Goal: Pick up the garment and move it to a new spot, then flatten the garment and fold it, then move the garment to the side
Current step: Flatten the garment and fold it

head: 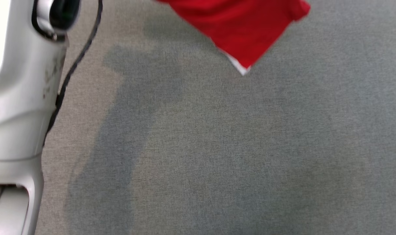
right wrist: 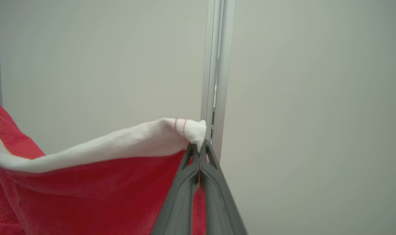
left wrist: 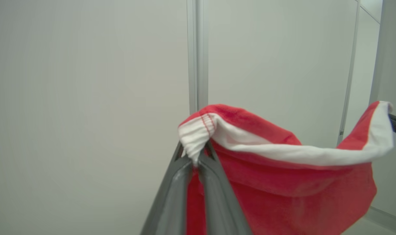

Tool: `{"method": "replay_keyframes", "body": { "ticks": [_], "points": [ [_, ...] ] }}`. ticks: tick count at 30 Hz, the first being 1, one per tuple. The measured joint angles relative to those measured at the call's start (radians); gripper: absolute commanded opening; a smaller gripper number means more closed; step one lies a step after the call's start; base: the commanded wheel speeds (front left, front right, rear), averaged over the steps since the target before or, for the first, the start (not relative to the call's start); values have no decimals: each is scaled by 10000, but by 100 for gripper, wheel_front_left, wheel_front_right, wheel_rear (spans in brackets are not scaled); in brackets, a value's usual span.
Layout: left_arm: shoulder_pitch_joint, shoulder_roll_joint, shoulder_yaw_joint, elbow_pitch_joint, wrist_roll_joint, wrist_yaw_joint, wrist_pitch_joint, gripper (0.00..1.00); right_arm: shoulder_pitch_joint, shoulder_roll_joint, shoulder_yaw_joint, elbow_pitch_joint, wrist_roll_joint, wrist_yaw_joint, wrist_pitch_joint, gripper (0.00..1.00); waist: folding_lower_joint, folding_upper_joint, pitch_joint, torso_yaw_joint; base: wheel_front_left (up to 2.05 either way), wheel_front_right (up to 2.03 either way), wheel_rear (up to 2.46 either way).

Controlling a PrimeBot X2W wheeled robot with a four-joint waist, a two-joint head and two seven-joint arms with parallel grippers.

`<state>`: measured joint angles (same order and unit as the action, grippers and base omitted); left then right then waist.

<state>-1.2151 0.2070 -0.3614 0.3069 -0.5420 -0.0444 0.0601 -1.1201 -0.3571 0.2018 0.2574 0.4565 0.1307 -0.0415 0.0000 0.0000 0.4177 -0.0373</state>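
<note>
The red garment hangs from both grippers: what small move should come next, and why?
Probably draw the left gripper and right gripper a little apart. Both are shut on the white band of the garment, which sags between them, so it should be taut before lowering to the grey surface.

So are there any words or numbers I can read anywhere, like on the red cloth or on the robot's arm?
No words or numbers can be read here.
On the garment: no writing, just a white band with thin red lines.
On the pale forearm: a few dark smudgy marks, too blurred to read.
</note>
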Motion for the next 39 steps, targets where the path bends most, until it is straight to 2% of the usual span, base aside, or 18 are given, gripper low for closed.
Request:
{"method": "replay_keyframes", "body": {
  "ticks": [7,9,10,11,16,22,26,29,36,39],
  "points": [
    [-1880,-706,8,3104,330,-180,-1766,0,-2448,685,477,2901,109,0,-1283,0,0,0,613,57,0,0,0],
    [-2072,-924,71,4061,255,-247,-2178,0,-2781,1076,479,3927,278,0,-1444,0,0,0,654,50,0,0,0],
    [-2139,-1064,157,4978,127,-257,-2568,0,-2917,1465,608,4893,378,0,-1540,0,0,0,690,11,0,0,0],
    [-2139,-1064,157,4978,127,-257,-2568,0,-2917,1465,608,4893,378,0,-1540,0,0,0,690,11,0,0,0],
    [-1695,-1419,305,6759,-483,-554,-3066,0,-2773,2150,1133,6675,470,0,-1906,0,0,0,766,-88,0,0,0],
    [-470,-1540,523,8107,-1152,-708,-3202,0,-1811,2600,1730,7917,1062,0,-2092,0,0,0,911,-152,0,0,0],
    [235,-1572,579,8073,-1283,-777,-3218,0,-1027,2704,2117,8140,1553,0,-2148,0,0,0,947,-152,0,0,0],
    [935,-1578,543,7547,-1045,-777,-3218,0,-345,2708,2393,7800,1802,0,-2165,0,0,0,889,-156,0,0,0],
    [3289,-1580,405,5939,330,-675,-3219,0,2398,2238,2330,5503,1726,0,-2201,0,0,0,362,-140,0,0,0],
    [4555,-1578,483,5108,589,-694,-3233,0,3653,2140,2150,4424,1559,0,-2203,0,0,0,3,-170,0,0,0]
  ]
}}
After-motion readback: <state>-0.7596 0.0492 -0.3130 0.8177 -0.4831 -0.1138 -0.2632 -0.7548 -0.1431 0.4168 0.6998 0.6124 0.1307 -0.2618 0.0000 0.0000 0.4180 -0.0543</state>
